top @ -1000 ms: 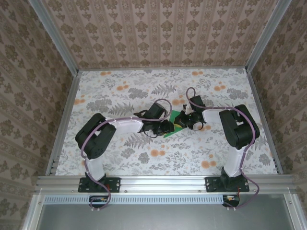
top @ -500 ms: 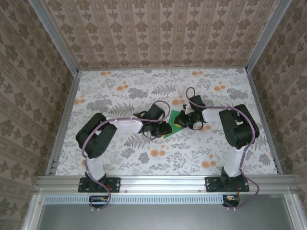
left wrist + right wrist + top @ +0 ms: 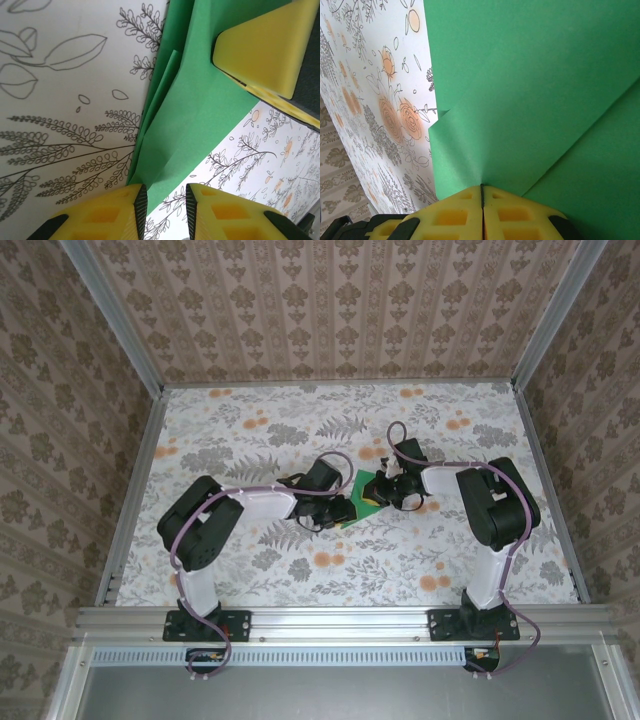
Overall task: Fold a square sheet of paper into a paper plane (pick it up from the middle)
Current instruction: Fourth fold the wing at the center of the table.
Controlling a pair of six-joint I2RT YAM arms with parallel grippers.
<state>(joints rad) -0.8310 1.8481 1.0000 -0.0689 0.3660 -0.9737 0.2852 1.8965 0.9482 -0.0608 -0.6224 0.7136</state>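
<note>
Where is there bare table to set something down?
Bare: the far strip of table along the back wall, and the near strip along the front rail. Crowded: the centre, where left gripper and right gripper meet on the green paper.

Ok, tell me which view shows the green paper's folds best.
Left wrist: the green paper shows its layered folded edges and a corner clearly. Right wrist gives a flat green surface with one crease; top external, just a small green patch.

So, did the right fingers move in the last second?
No. In the top view the right fingers stay just below the same orange flower.
</note>
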